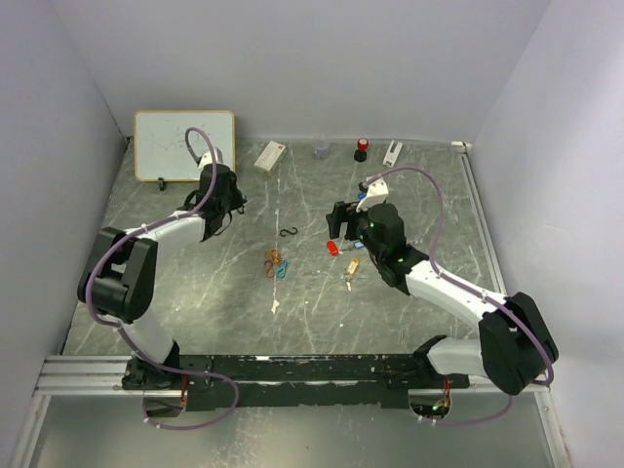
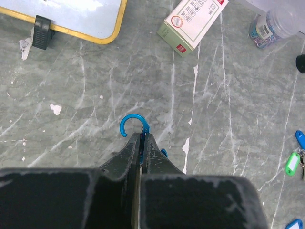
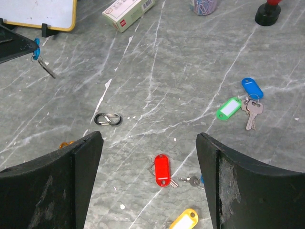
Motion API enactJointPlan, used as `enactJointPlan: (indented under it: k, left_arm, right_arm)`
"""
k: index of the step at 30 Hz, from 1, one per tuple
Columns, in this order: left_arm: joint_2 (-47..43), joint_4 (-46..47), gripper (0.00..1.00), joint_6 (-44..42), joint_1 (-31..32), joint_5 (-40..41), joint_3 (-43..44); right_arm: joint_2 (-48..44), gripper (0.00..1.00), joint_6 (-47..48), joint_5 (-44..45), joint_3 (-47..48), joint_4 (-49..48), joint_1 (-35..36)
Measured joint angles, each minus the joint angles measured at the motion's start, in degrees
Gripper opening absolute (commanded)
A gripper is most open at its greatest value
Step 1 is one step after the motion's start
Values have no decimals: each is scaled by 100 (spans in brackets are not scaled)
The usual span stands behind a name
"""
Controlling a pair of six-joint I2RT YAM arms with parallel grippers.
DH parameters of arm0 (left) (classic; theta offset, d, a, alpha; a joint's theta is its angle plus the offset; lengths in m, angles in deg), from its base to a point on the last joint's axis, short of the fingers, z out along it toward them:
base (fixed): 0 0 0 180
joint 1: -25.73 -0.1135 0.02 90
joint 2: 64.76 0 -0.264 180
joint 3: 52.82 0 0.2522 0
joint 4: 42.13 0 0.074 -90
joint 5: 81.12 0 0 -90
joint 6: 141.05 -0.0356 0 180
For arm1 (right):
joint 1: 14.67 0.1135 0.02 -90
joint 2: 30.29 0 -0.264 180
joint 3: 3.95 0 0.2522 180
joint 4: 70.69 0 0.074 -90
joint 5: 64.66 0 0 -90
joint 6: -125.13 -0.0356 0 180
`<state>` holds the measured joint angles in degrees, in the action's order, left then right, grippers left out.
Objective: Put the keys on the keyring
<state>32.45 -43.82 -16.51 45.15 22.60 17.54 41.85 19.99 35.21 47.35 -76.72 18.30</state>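
Whiteboard (image 1: 183, 144), box (image 1: 270, 156) and clip jar (image 1: 321, 148) stand beyond the scattered keys (image 3: 251, 110).

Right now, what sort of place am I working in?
Most likely a lab robot cell, not a home or shop: plain walls box in a marbled tabletop, left arm and right arm bolt to a rail, and tagged keys lie staged about.

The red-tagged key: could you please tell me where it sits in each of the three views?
Top external: the red-tagged key lies near the middle of the picture.
Left wrist: not in it.
Right wrist: low centre.
Shared landmark: the small box, at the top left of centre there, top right of centre in the left wrist view, top left of centre in the right wrist view.
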Motion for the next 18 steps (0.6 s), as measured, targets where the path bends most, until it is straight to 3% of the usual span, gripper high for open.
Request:
enactJointPlan:
  k: [10,18]
  left_arm:
    - [66,212,11,74,-125,-195,-177]
    - [61,361,18,83,-133,-411,-291]
  right_arm:
    - [2,78,-2,-26,-2,0,0]
    - [208,77,-55,-341,-2,2,0]
